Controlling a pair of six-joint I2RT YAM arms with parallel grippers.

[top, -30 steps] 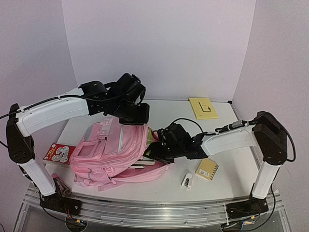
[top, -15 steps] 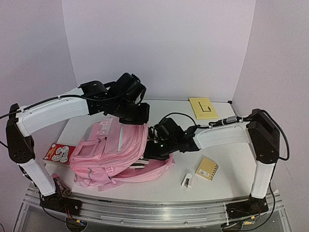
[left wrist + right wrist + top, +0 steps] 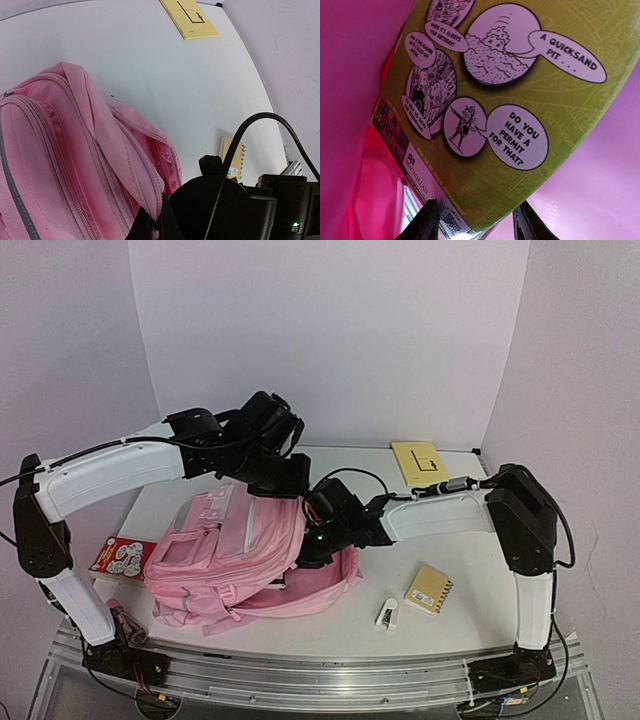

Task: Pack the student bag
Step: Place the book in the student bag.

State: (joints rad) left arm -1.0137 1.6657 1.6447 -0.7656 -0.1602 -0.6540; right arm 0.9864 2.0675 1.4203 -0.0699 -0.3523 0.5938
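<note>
Student bag (image 3: 225, 550) lies flat, front pockets up, L-centre of table (image 3: 470, 570). Its open mouth is turned toward the R side.

L gripper (image 3: 283, 478) sits over the bag's top end. Its fingers (image 3: 145, 227) are pinched tight on the zippered edge of the bag's opening flap and hold it up (in the wrist view the edge runs straight into the closed tips).

R gripper (image 3: 318, 532) is pushed into the bag's mouth. In the R wrist view there is pink lining all round, and a green comic-print book (image 3: 490, 100) fills most of the frame. The book's lower edge sits between the two fingertips (image 3: 427, 222), which stand part-way apart. Can't tell whether they press on the book or only flank it.

Outside the bag:
- yellow pad (image 3: 420, 462) at back R of table
- small spiral notebook (image 3: 429, 590) toward front R
- white stapler-like item (image 3: 388, 614) near the notebook, not touching
- red-edged card pack (image 3: 122, 558) just beside the bag's L edge
</note>
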